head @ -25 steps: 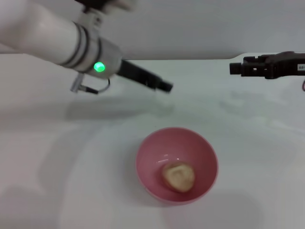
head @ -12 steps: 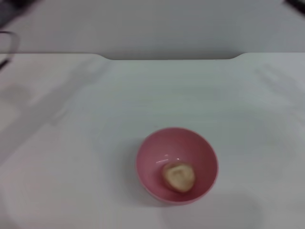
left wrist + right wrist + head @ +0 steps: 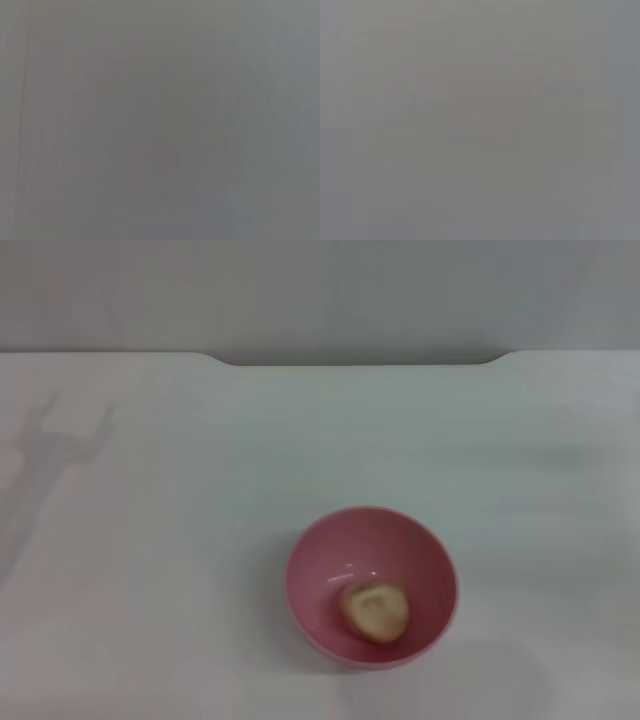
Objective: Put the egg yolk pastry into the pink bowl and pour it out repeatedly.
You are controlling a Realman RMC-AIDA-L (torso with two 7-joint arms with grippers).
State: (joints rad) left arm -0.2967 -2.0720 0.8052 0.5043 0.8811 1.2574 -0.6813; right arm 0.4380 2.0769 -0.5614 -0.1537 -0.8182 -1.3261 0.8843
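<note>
Pink bowl [image 3: 371, 585] upright on the white table [image 3: 200, 540], egg yolk pastry [image 3: 375, 611] inside it toward the near wall, head view alone showing them, both wrist views plain grey, neither gripper in sight, left gripper open, right part open, faint shadow far left of the bowl
</note>
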